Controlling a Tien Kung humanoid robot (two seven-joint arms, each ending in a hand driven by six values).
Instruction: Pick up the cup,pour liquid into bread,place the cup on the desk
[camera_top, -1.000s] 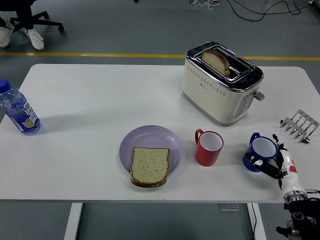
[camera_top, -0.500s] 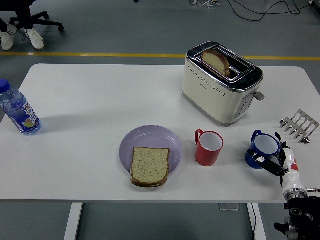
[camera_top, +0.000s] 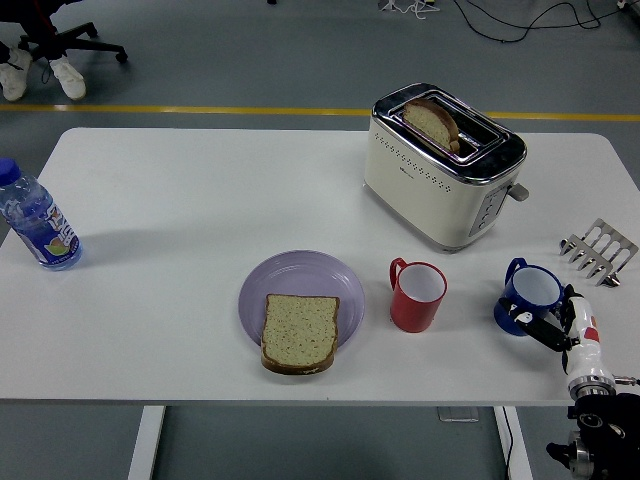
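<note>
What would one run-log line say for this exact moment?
phase: grasping | right hand: shut on blue cup | left hand: not in view | bread slice: on purple plate | red cup: untouched

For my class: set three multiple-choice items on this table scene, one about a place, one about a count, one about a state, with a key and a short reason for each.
1. Where does the bread slice lie?
A. on the purple plate
B. beside the water bottle
C. on the metal rack

2. How many cups stand on the table?
A. one
B. two
C. three

3. What is the right hand doing?
A. resting flat on the table
B. holding the blue cup
C. holding the red cup

Key: 1 A, the slice overlaps the plate's front rim. 2 B, one red, one blue. 3 B, its fingers wrap the blue cup's side.
</note>
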